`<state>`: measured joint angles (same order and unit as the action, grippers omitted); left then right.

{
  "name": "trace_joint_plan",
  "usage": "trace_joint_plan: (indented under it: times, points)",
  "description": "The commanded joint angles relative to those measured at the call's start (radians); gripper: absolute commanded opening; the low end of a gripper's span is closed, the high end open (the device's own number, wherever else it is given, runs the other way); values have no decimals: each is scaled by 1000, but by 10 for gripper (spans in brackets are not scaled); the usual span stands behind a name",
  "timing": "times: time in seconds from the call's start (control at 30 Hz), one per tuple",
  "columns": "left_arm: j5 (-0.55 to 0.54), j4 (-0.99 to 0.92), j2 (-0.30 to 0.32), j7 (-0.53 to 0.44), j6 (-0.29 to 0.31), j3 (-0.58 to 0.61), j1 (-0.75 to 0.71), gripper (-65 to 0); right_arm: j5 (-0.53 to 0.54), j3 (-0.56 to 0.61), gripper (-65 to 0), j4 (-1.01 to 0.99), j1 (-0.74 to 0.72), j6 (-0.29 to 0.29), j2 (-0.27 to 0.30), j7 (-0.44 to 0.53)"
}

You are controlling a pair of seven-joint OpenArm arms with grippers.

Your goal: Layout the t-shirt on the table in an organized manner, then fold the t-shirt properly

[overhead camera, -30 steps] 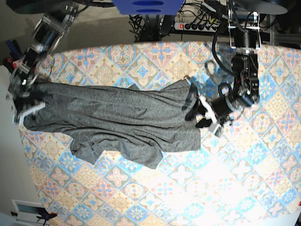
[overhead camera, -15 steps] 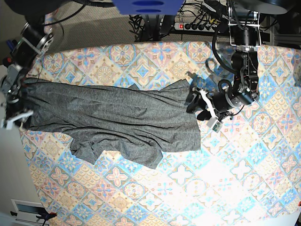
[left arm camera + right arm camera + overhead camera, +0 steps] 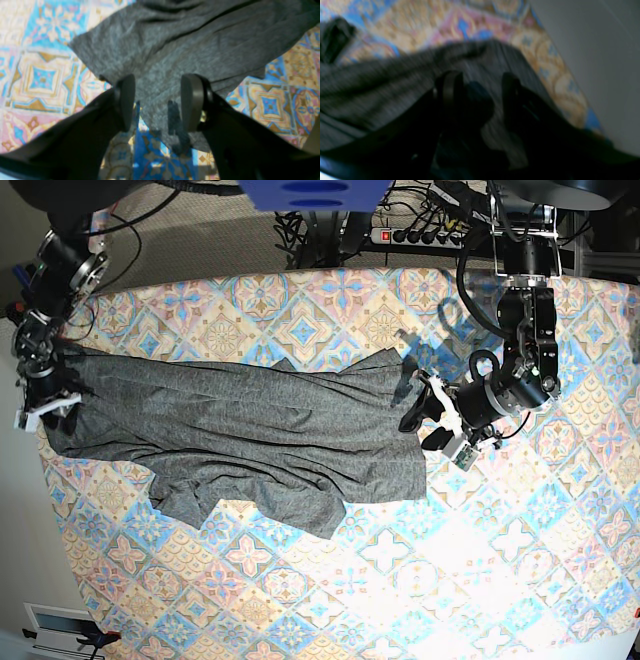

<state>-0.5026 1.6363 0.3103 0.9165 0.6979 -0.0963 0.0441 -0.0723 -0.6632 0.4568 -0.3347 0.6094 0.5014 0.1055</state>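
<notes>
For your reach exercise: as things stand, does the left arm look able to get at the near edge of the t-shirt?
Probably yes. The left gripper hangs open right over the t-shirt edge on the table, with nothing between them.

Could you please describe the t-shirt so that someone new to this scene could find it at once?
Look at the wide table with its pastel diamond-tile cloth. Across its far half, between the two grippers, lies the t-shirt, spread out but rumpled. It is the only plain dark-grey fabric on that colourful pattern.
</notes>
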Motion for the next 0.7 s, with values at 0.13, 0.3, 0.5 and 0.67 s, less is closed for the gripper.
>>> trace_joint_plan:
  times: [0.13, 0.3, 0.5, 0.67]
  points:
    - [-17, 12, 8, -21, 0, -4, 17, -360, 10, 4, -405, 13, -22, 5, -4, 23]
    - [11, 12, 8, -21, 0, -4, 18, -360, 10, 121, -406, 13, -22, 5, -7, 23]
    - [120, 11, -23, -27, 0, 0, 30, -358, 10, 162, -407, 15, -22, 5, -8, 21]
    - [221, -43, -107, -21, 0, 3, 109, -358, 10, 158, -407, 23, -17, 5, -8, 21]
